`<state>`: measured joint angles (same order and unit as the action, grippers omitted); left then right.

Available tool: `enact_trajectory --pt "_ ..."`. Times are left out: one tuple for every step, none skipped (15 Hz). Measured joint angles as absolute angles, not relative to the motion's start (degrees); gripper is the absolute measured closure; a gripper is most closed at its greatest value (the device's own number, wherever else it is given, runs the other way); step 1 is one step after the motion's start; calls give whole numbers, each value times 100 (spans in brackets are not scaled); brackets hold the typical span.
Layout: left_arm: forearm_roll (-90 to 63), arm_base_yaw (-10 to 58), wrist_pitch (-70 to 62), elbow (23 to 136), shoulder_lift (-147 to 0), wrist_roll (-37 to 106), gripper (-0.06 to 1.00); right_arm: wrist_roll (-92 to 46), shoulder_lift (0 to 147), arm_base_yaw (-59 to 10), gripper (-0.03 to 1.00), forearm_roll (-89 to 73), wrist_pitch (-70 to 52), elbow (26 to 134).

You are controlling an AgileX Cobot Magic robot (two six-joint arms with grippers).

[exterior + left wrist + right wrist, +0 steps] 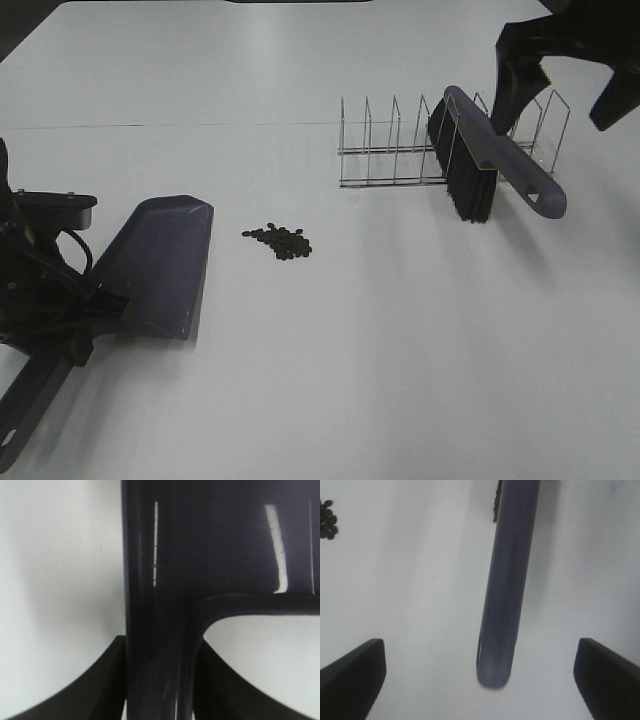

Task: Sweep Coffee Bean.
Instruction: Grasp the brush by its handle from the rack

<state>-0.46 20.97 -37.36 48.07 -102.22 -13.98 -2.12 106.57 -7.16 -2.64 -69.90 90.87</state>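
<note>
Beside the left tool's (95, 300) dustpan (165, 260) lies the coffee bean (280, 241).

No legible text, label, brand, number or sign in any view. Dustpan (165, 262), brush (500, 150), wire rack (395, 130) and table (400, 350) all show plain, unmarked surfaces. Pale streaks on the dustpan in the left wrist view read as glare, not lettering.
</note>
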Motion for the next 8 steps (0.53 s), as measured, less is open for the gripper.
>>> enact_trajectory --pt "-46 2097 -3753 4807 -10222 -1398 63 -229 11110 -716 3 -264 -6990 9505" --pt "-52 2097 -3764 4807 -10222 -1398 63 -281 11511 -716 3 -264 -6990 9872" --pt "-63 2097 -3764 4807 -10222 -1398 63 -338 11912 -716 3 -264 -6990 10285" --pt "-92 2097 -3782 4807 -10222 -1398 63 -372 12244 -716 3 -264 -6990 10651" --pt "-115 2097 -3782 4807 -10222 -1398 63 -378 12554 -716 3 -264 -6990 11035" --pt "-155 2097 -3782 4807 -10222 -1398 63 -390 12811 -716 3 -264 -6990 11350" --pt "-189 2097 -3787 4807 -10222 -1404 63 -395 13029 -710 3 -264 -6990 11620" --pt "-201 2097 -3799 4807 -10222 -1409 63 -407 13218 -676 3 -286 -6990 11837"
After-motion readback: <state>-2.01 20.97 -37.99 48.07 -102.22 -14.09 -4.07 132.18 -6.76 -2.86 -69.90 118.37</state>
